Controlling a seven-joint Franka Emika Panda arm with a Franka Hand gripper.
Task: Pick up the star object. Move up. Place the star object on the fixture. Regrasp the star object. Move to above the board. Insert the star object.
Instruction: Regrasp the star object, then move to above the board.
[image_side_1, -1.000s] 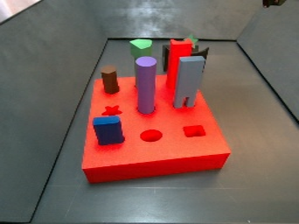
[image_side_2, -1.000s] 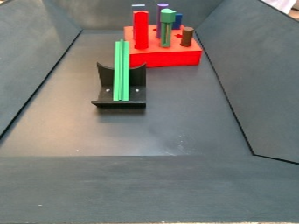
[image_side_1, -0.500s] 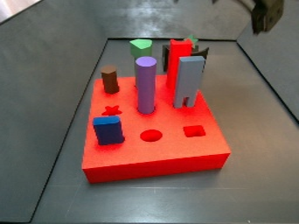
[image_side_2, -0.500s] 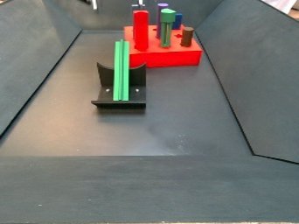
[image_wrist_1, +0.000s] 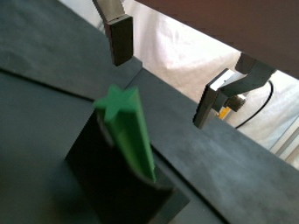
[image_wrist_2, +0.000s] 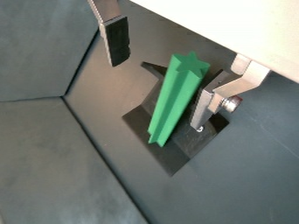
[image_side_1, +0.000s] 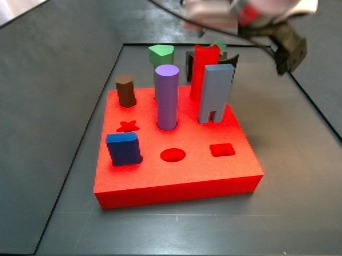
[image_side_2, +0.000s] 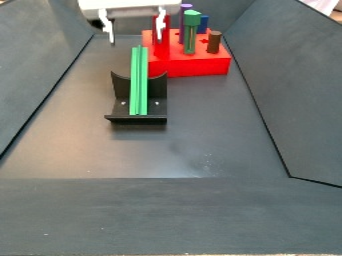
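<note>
The star object (image_side_2: 138, 78) is a tall slim green peg leaning upright against the dark fixture (image_side_2: 136, 108), in front of the red board (image_side_2: 198, 66). My gripper (image_side_2: 134, 37) hangs open just above the peg's top end, holding nothing. Both wrist views show the star object (image_wrist_2: 176, 98) (image_wrist_1: 128, 131) on the fixture (image_wrist_2: 177, 150) below the gripper (image_wrist_2: 163, 74) (image_wrist_1: 167, 74). It sits close to one finger (image_wrist_2: 208, 103) and apart from the other. In a side view the gripper is blurred, with one finger (image_side_1: 285, 50) behind the board (image_side_1: 174, 180). The board's star hole (image_side_1: 128, 126) is empty.
On the board stand a purple cylinder (image_side_1: 167, 97), a grey-blue block (image_side_1: 217, 95), a tall red piece (image_side_1: 207, 62), a brown peg (image_side_1: 126, 93), a blue piece (image_side_1: 123, 149) and a light-green piece (image_side_1: 162, 50). Dark sloping walls (image_side_2: 54, 90) enclose the floor.
My gripper has come down from the top edge of both side views to just above the star object. The peg and the board's pieces have not moved.
</note>
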